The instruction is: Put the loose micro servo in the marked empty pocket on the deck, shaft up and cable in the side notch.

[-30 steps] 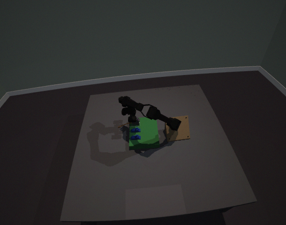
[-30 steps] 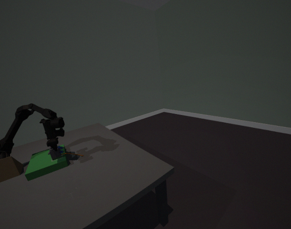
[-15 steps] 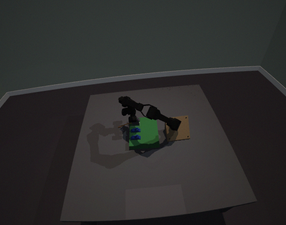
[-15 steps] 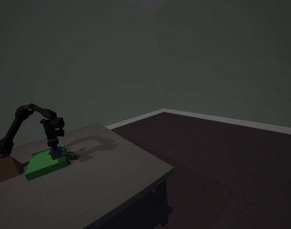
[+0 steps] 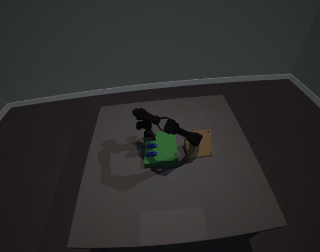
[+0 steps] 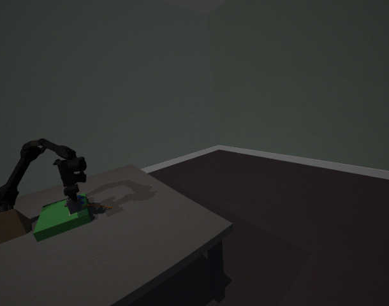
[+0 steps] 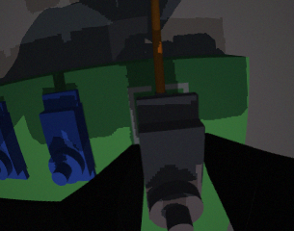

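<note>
The loose micro servo (image 7: 171, 144) is dark grey, with its output shaft toward the wrist camera and its orange cable (image 7: 157, 53) (image 6: 101, 206) running out past the deck's edge. My gripper (image 7: 171, 147) (image 6: 74, 202) is shut on the servo's sides. The servo is over the marked pocket, whose pale outline (image 7: 133, 115) shows at its far end and left side. The rest of the pocket is hidden under the servo, and I cannot tell whether the ears touch the deck. The green deck (image 5: 167, 149) (image 6: 56, 217) (image 7: 224, 87) lies on the table.
Two blue servos (image 5: 151, 145) (image 5: 151, 154) sit in the deck beside the marked pocket; the nearer one (image 7: 66, 135) is left of my fingers in the wrist view. A wooden base plate (image 5: 206, 143) stands beside the deck under the arm. The table (image 5: 171, 189) extends around them.
</note>
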`<state>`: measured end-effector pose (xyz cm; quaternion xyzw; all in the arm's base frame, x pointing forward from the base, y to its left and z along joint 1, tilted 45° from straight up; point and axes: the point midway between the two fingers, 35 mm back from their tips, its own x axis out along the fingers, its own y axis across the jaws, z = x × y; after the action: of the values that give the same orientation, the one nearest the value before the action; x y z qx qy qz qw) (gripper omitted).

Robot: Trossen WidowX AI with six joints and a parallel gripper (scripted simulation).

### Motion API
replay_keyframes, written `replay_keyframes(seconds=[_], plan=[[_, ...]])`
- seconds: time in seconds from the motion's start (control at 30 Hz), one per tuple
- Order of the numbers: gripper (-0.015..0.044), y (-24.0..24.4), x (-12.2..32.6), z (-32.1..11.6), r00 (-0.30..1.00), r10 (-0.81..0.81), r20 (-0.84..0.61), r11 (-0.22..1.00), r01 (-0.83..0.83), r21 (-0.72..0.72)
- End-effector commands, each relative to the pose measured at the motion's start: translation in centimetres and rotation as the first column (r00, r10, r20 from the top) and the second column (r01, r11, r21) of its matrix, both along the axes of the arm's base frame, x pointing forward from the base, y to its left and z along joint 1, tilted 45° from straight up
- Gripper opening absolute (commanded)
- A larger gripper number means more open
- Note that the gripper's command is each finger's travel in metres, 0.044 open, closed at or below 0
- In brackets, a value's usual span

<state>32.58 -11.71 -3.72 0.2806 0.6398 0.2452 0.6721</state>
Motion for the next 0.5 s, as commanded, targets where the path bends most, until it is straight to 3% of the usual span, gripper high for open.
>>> replay_keyframes(seconds=[0.0, 0.47], plan=[[0.0, 0.23, 0.06, -0.19, 1.0, -0.001, 0.004, 1.0, 0.001, 0.003], [0.0, 1.0, 0.13, -0.97, 1.0, -0.001, 0.005, 1.0, 0.001, 0.003]])
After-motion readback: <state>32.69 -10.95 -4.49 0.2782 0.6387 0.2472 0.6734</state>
